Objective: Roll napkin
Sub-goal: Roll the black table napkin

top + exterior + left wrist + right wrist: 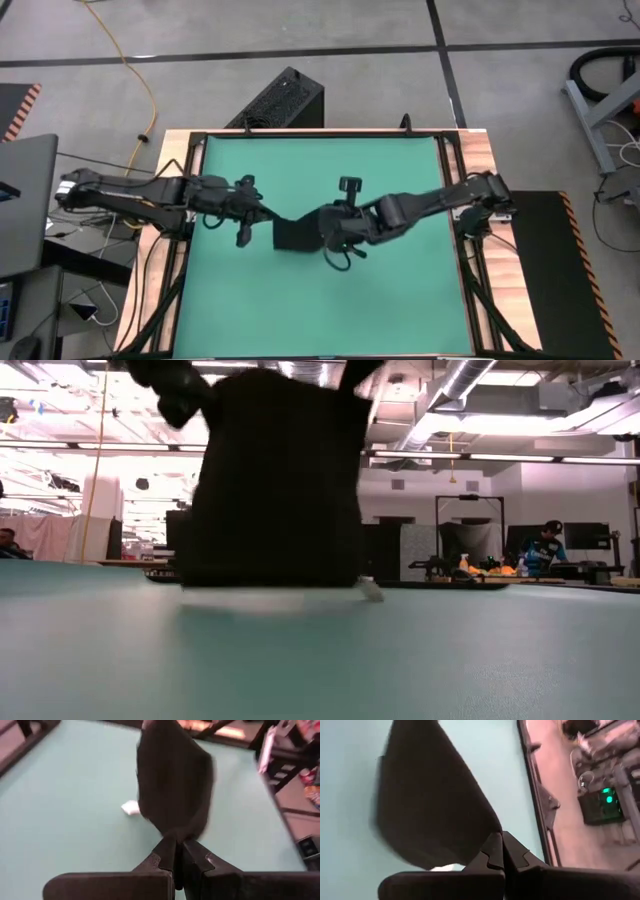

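Both pincers, left pincer (262, 212) and right pincer (322, 212), clamped the napkin (296, 232) aloft at frame centre above the desk (400, 300); rolling apparently remained undone.

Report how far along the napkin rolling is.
Done: both hands have gripped the napkin, the left hand and right hand each pinched shut on an edge. In hand: the cloth hangs lifted between them over the green table, its white tag near the surface. Left: no roll shows yet; laying flat and rolling remain.
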Controlling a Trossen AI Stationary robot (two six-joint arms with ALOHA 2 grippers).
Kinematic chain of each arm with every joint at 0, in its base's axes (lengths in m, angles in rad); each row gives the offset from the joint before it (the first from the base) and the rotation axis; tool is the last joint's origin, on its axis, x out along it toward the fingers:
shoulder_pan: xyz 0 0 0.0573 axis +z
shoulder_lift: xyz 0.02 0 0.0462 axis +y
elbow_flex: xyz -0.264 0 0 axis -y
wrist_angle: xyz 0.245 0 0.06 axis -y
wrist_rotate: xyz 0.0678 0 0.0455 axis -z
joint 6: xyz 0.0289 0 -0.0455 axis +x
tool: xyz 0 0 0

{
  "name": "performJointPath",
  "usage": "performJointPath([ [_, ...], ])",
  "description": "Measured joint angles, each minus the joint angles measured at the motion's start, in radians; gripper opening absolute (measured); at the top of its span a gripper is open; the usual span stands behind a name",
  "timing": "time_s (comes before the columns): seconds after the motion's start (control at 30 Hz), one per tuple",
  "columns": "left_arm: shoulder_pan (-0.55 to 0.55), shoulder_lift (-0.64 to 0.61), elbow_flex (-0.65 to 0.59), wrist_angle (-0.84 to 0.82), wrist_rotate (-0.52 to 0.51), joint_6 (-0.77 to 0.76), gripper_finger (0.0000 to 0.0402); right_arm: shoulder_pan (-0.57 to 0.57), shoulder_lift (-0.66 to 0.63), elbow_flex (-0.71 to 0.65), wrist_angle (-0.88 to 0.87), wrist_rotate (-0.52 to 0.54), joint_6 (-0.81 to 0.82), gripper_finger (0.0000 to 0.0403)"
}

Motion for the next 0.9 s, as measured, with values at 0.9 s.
performJointPath([
  [0.9, 0.259, 0.418, 0.038, -0.085, -0.275, 0.313, 0.0000, -0.344, 0.003, -0.290, 0.267, -0.192, -0.043, 0.0001],
])
